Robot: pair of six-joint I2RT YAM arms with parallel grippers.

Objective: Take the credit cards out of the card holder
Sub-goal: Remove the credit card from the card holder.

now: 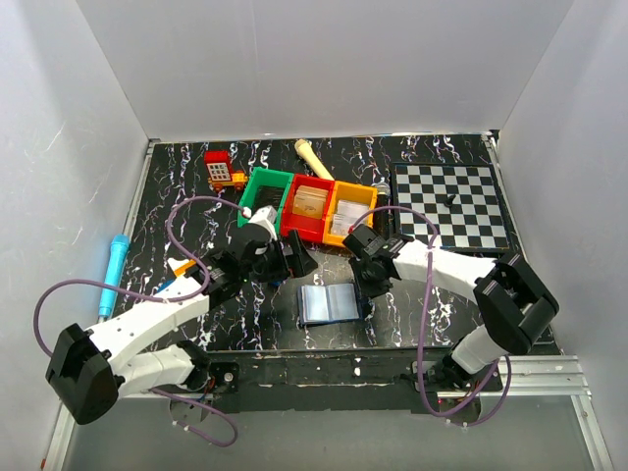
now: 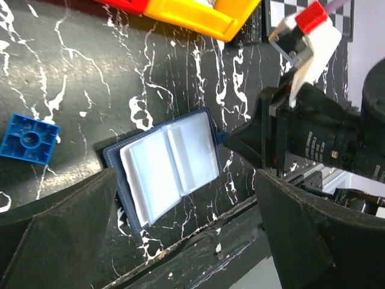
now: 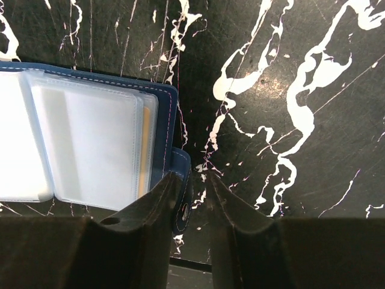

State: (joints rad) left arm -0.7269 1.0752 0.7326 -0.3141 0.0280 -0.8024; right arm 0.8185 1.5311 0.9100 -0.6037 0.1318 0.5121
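Along the table's (image 1: 245, 319) left edge lies a blue marker (image 1: 116, 270), with bare marble between it and the left arm. That arm stretches diagonally inward. The left gripper (image 1: 297, 263) has its fingers spread wide, holding nothing, above the marble just beyond the card holder (image 1: 329, 303). A blue block (image 2: 29, 138) sits to the holder's left. The holder lies open and flat near the front edge, clear sleeves up, with free marble between it and the bins (image 1: 312, 228). At its right edge the right arm bends in low. The right gripper (image 3: 191, 176) has narrowed about the snap tab (image 3: 182, 205); whether it pinches, I cannot tell. A chessboard (image 1: 451, 204) fills the far right corner.
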